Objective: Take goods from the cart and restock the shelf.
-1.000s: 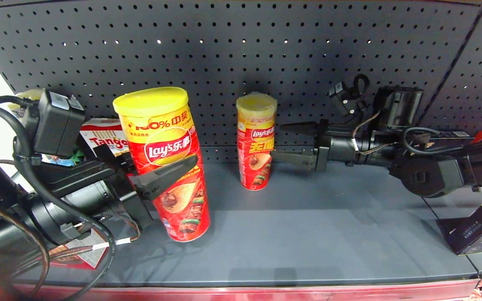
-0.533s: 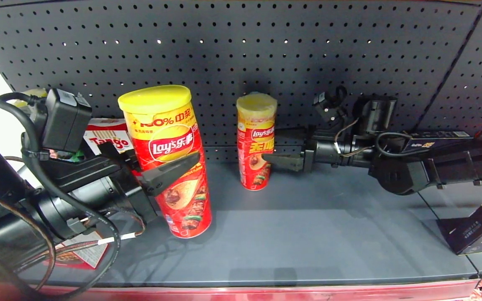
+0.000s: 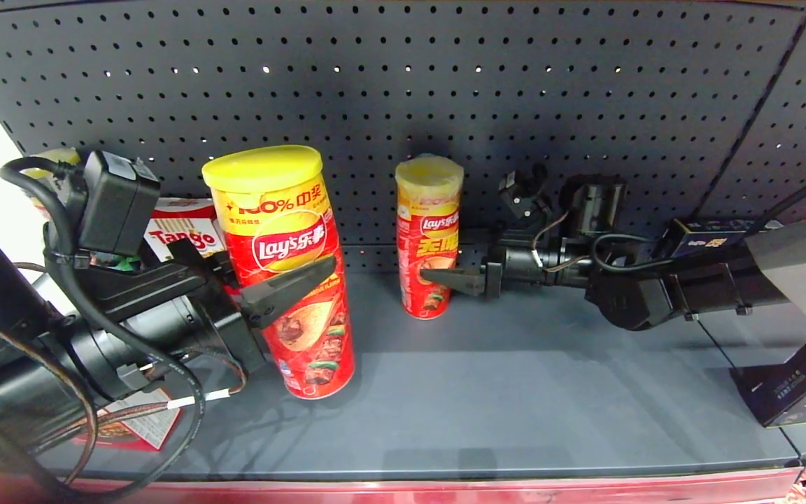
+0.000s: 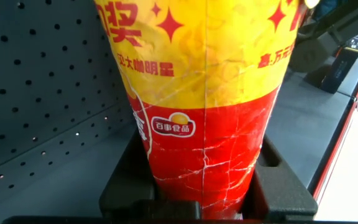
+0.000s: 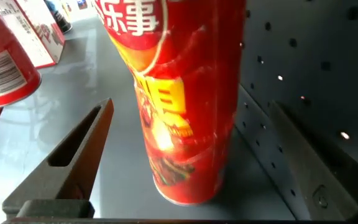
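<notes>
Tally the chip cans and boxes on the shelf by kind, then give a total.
Chip cans: 2 (big can, small can)
Boxes: 3 (red-and-white box, front dark box, back dark box)
Total: 5
A yellow top at far left is too hidden to count.

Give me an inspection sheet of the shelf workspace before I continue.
Surface: dark grey shelf board, no spills seen.
Job's things: large red-and-yellow chip canister with yellow lid, gripped at mid-height; small red-and-yellow chip canister, upright near the back panel.
Clutter: red-and-white cardboard box behind the left arm; dark cardboard box at the right.
Hands: left hand shut on the large canister; right hand open, fingers either side of the small canister.
Cables: black cable looped over the left wrist.
Surroundings: black perforated back panel; red shelf edge.
</notes>
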